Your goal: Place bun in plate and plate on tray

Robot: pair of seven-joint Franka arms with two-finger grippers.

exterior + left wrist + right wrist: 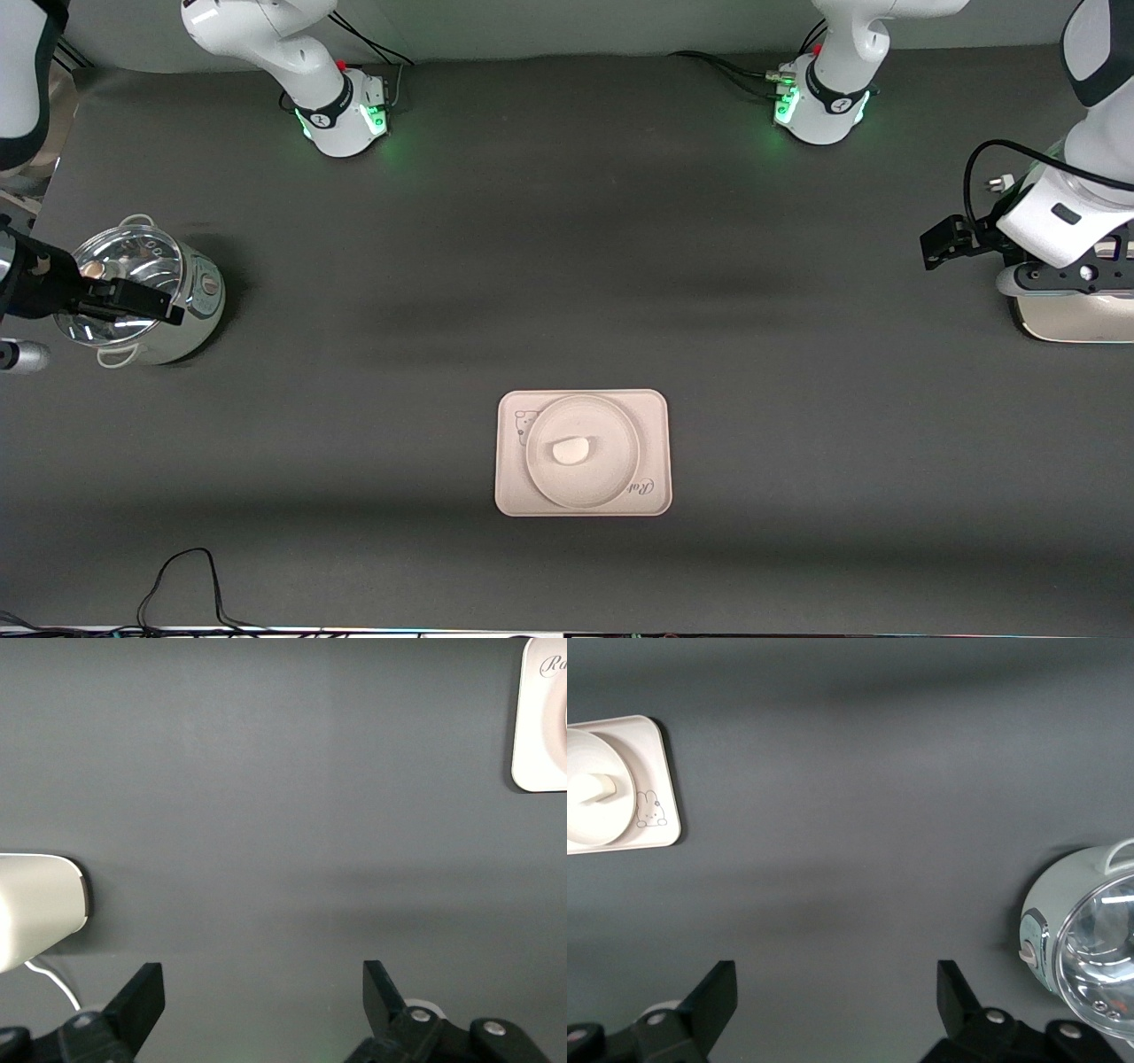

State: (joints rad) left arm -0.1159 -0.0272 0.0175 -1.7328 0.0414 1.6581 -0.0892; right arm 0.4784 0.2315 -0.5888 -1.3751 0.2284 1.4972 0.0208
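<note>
Nearest the camera: tray [509,496], flat on the mat, long axis running from one arm's end of the table toward the other.
Plate: plate [540,483] sits on the tray, inside its edges, covering most of it; rabbit drawing and lettering show at two corners.
Bun: bun [570,451] lies in the plate, about at its centre, touching nothing else.
Task state (judgement): bun in plate and plate on tray already; nothing appears left to place.
Left gripper: left gripper [941,242] at the left arm's end of the table, fingers spread, holding nothing, over bare mat just beside a white appliance [1076,319].
Right gripper: right gripper [133,299] at the right arm's end, fingers spread, empty, over a white pot [190,310] with a glass lid.
Key relation: tray lies well apart from both grippers, roughly midway between them and nearer the camera than either; neither arm is clearly closer.
Wrist check: left wrist view shows only a tray corner; right wrist view shows the rabbit corner, plate and bun.
Open room: bare mat all round the tray; a black cable [182,576] lies near the table edge, toward the right arm's end, well clear.
Risk (judgement): low; the left arm is still, the right arm is moving.
</note>
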